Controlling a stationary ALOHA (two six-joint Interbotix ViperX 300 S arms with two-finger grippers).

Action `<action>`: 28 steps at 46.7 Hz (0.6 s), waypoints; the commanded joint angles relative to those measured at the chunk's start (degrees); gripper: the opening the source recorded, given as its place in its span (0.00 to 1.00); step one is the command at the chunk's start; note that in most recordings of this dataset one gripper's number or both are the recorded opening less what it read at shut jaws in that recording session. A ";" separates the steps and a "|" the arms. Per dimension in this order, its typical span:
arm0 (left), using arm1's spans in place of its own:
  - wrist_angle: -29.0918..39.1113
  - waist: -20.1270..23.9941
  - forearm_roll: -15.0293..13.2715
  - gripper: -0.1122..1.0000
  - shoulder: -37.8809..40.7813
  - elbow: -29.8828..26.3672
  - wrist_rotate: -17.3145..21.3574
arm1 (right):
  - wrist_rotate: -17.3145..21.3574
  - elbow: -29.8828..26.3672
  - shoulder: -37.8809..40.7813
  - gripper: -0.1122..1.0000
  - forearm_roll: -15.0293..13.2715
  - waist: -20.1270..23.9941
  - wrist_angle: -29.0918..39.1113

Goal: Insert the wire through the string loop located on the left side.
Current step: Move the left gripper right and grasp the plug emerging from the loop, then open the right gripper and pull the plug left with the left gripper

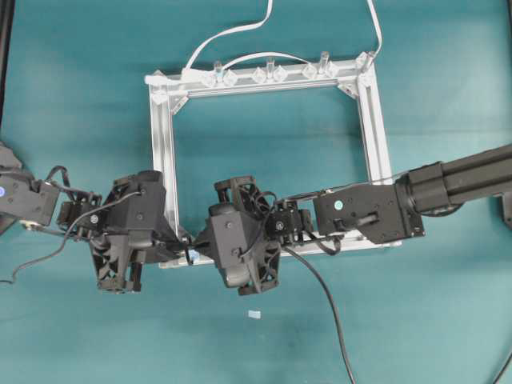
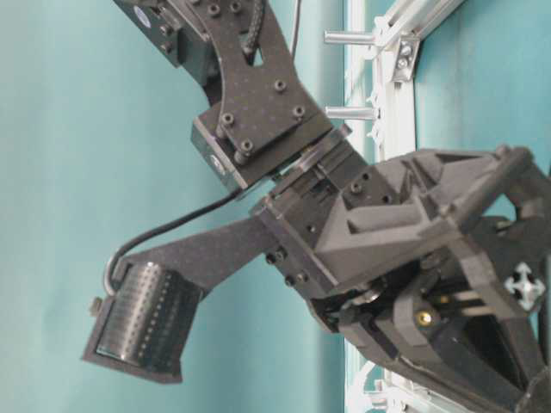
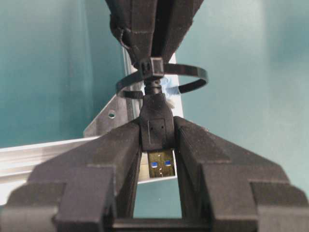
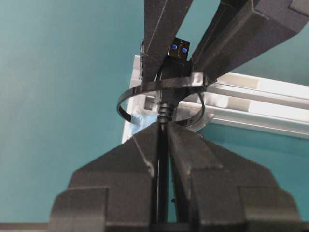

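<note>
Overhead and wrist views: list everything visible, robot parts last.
wire: one, black, USB plug passed through the loop, gripped on both sides of it.
string loop: one, black tie-like ring, at the frame's lower-left corner, around the wire.
aluminium frame: one, silver, square, centre of the teal table.
clear pegs: several, along the frame's top bar.
white cable: one, flat, above the frame.
left gripper: black, shut on the plug.
right gripper: black, shut on the wire.
</note>
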 commanded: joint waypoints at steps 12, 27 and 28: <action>-0.18 -0.18 0.00 0.29 -0.97 -0.70 -0.26 | 0.62 -1.23 -1.23 0.23 -0.18 0.18 -0.18; -0.18 -0.18 0.00 0.29 -0.97 -0.62 -0.26 | 0.53 -1.23 -1.23 0.92 -0.18 0.18 2.46; -0.18 -0.18 0.00 0.29 -0.97 -0.62 -0.35 | 0.53 -1.23 -1.23 0.92 -0.18 0.18 2.55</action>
